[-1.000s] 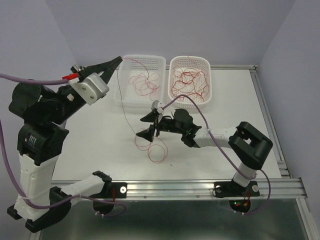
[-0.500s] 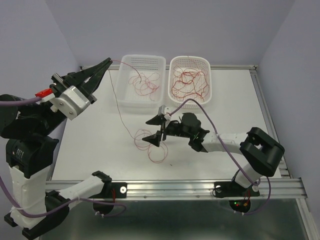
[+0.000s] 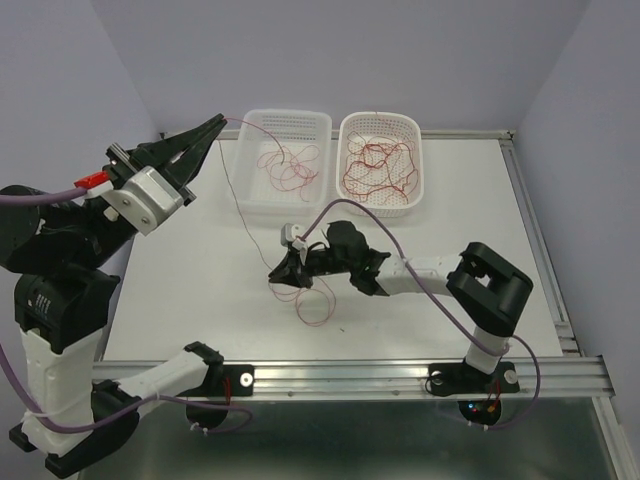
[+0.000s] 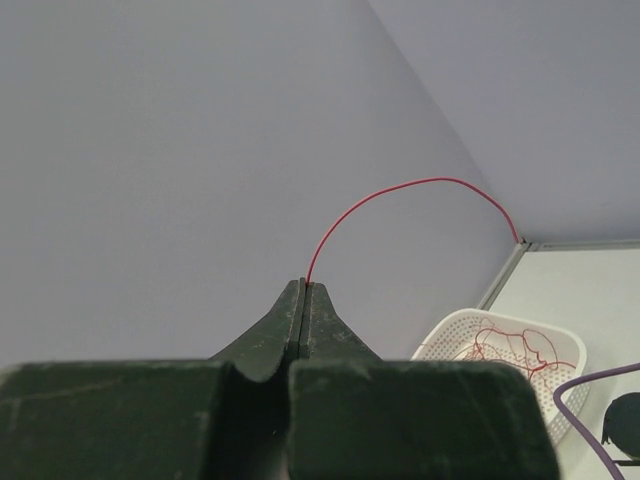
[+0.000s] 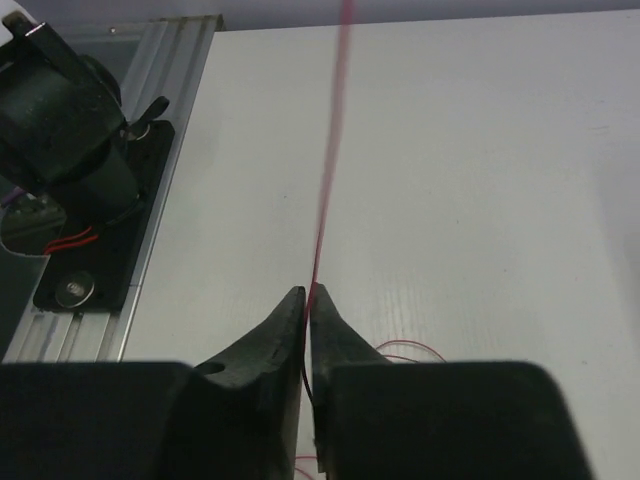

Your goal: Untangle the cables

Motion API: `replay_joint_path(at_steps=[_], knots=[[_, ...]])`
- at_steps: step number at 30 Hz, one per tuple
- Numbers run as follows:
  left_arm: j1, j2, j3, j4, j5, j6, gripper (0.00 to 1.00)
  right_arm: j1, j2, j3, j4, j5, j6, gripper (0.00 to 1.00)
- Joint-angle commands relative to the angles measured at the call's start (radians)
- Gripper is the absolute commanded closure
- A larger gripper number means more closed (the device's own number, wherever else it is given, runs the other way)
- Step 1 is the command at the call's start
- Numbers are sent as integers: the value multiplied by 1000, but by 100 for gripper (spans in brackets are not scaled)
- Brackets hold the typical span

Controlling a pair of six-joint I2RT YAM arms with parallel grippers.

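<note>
Left gripper (image 3: 214, 126) raised, closed tight on one red cable (image 4: 430, 179). Cable runs down to right gripper (image 3: 284, 270), low over the worktop (image 3: 180, 285) and pinched on the same strand. Loose loops lie beside it. Other cables (image 3: 378, 165) sit in white baskets (image 3: 285, 118).

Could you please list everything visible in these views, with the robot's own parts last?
table: 1, white, under everything.
left basket, right basket: 2, white, far side.
cables: several, red; dense tangle in right basket, fewer in left.
held cable: 1, red, between both grippers, loops on table.
rail: 1, silver, near edge.
arm cables: purple, along both arms.
left gripper: black, raised, shut on held cable.
right gripper: black, low, shut on held cable.
</note>
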Motion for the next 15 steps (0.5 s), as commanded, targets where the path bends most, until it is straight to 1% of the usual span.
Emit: replay_joint_path(at_steps=[1, 2, 4, 7, 8, 9, 10, 12, 13, 14, 15], knots=[[-5, -22, -13, 50, -22, 6, 100, 4, -28, 57, 5, 50, -18, 95], [-5, -26, -24, 52, -29, 14, 100, 5, -39, 54, 2, 59, -18, 99], [-4, -46, -55, 53, -59, 39, 100, 4, -71, 55, -19, 81, -21, 99], [-5, -92, -218, 82, -137, 89, 100, 4, -143, 104, -93, 120, -22, 99], [-4, -103, -261, 113, -163, 101, 100, 4, -174, 126, -152, 127, -29, 99], [-5, -117, -306, 137, -233, 117, 100, 4, -185, 179, -180, 136, -30, 100], [-4, -140, -390, 164, -270, 121, 100, 4, -194, 204, -205, 148, -30, 100], [-4, -161, -465, 240, -341, 129, 100, 4, -215, 262, -277, 186, -41, 99], [-2, -175, -527, 283, -390, 125, 100, 4, -217, 325, -326, 209, -48, 100], [-1, -181, -553, 302, -407, 120, 100, 2, -217, 356, -326, 234, -53, 99], [2, -187, -579, 317, -433, 114, 100, 4, -214, 382, -363, 284, -65, 100]])
